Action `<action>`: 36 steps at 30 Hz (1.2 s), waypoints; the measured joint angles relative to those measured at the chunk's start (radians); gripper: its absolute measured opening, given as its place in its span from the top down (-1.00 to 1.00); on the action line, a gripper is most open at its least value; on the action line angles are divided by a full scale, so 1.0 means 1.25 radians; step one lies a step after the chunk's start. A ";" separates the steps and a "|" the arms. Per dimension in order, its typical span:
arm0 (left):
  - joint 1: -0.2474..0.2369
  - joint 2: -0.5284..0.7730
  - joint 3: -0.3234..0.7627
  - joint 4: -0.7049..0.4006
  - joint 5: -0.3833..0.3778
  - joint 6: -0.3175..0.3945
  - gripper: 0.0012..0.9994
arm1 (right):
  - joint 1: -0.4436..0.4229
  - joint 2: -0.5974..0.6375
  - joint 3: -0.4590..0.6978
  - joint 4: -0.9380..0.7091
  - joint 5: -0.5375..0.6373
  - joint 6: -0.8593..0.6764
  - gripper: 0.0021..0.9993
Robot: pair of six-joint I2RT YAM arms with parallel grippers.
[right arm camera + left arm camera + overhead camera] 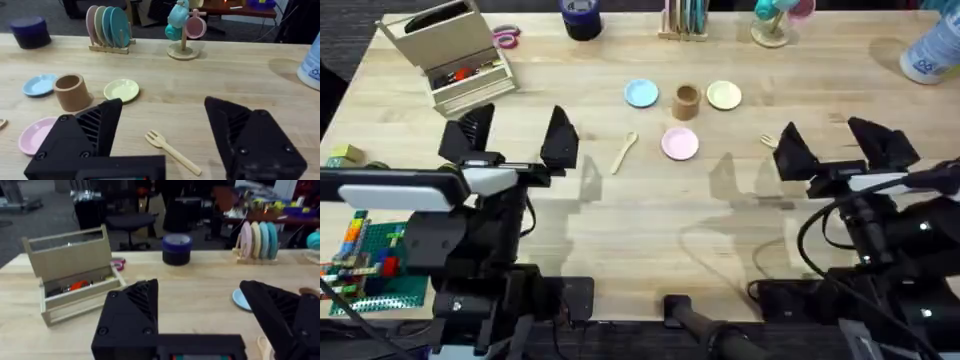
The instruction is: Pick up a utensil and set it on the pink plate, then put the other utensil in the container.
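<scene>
Counted on table [650,215]: 3 plates, 1 container [686,100], 1 spoon [624,152], 1 fork [170,145]. Fork seen just ahead of right gripper [840,145], spoon right of left gripper [515,135]. Both grippers spread wide, nothing held.

1. Small round pale pink plate [680,144]; light blue plate [641,94]; pale yellow plate [724,95].
2. Brown wooden cylindrical cup [686,100].
3. Pale wooden spoon [624,152] and pale wooden fork [171,151].
4. Light wood-grain surface [650,215].
5. Beige lidded box [455,55].
6. Black jaws on both arms.
</scene>
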 joint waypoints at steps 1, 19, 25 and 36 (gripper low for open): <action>0.000 0.000 0.000 0.009 0.003 0.000 -0.99 | 0.000 0.000 0.000 0.000 0.000 -0.003 -1.00; 0.000 0.000 0.165 -0.322 0.022 -0.034 -0.99 | 0.000 0.003 0.210 -0.208 0.000 -0.035 -0.99; 0.000 0.000 0.325 -0.519 0.022 -0.034 -0.99 | 0.000 0.044 0.348 -0.365 0.000 -0.035 -0.99; 0.000 0.128 0.537 -0.697 0.020 -0.024 -0.99 | 0.000 0.208 0.519 -0.511 -0.013 -0.036 -0.99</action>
